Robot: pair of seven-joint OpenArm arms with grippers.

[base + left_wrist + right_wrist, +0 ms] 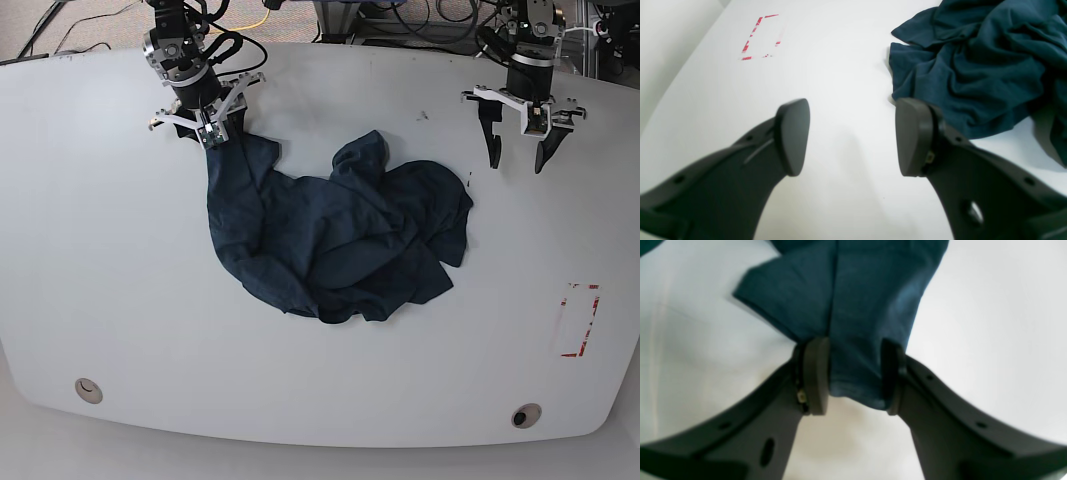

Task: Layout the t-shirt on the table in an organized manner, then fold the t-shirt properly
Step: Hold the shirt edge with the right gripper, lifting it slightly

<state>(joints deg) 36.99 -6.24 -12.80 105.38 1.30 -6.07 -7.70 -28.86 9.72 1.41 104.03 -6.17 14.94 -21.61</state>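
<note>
Left wrist view: left gripper [852, 136] is hanging over bare white table [840, 83], jaws standing wide apart, nothing sitting between them. T-shirt [977, 63] is lying crumpled in the upper right of the frame, its near edge just behind the right-hand pad but not between the pads. Red dashed rectangle [760, 36] is showing in the upper left.

Right wrist view: right gripper [855, 378] is over an edge of the t-shirt [846, 306], jaws part open and not closed on the cloth; fabric is running up from the pads to the top centre of the frame, white table [990, 323] showing on both sides. View is a bit blurry.

Base view: t-shirt [330, 240] is lying rumpled around the centre of the table [100, 260], one strip stretching up to the right gripper [207, 130] in the upper left. Left gripper [520, 152] is hanging in the upper right, fingers pointing down and spread, well apart from the cloth. Red dashed rectangle [579, 320] is sitting at the right edge; two grommet holes [88, 390] are showing near the bottom edge.
</note>
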